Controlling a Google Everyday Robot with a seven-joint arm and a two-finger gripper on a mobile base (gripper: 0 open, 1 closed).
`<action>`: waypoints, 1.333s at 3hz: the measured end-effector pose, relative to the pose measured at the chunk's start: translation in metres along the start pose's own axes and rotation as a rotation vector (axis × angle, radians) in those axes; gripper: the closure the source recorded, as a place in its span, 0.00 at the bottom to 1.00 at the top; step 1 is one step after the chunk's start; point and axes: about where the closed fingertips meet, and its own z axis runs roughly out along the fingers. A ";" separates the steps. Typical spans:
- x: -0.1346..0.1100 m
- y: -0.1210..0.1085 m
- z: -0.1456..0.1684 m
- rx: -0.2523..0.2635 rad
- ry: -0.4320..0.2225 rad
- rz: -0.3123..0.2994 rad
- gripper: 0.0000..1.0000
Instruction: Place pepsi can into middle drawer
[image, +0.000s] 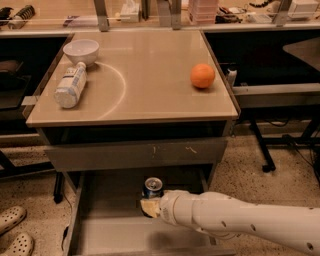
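The pepsi can (153, 187), dark blue with a silver top, stands upright over the pulled-out middle drawer (107, 232), a wide shallow grey metal drawer below the table. My gripper (149, 206) reaches in from the right on a white arm and sits right against the can's lower front, its pale fingertip (148, 207) covering the can's base. Whether the can rests on the drawer floor is hidden.
Above the drawer is a grey drawer front (135, 152) with pale scratches. On the beige table (150, 95) lie a white plastic bottle (70, 86), a white bowl (81, 50) and an orange (202, 76). Pale shoes (12, 231) lie on the floor at the left.
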 end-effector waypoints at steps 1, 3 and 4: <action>0.020 -0.016 0.023 0.012 -0.001 0.017 1.00; 0.052 -0.028 0.053 -0.019 0.011 0.086 1.00; 0.057 -0.027 0.064 -0.030 0.005 0.098 1.00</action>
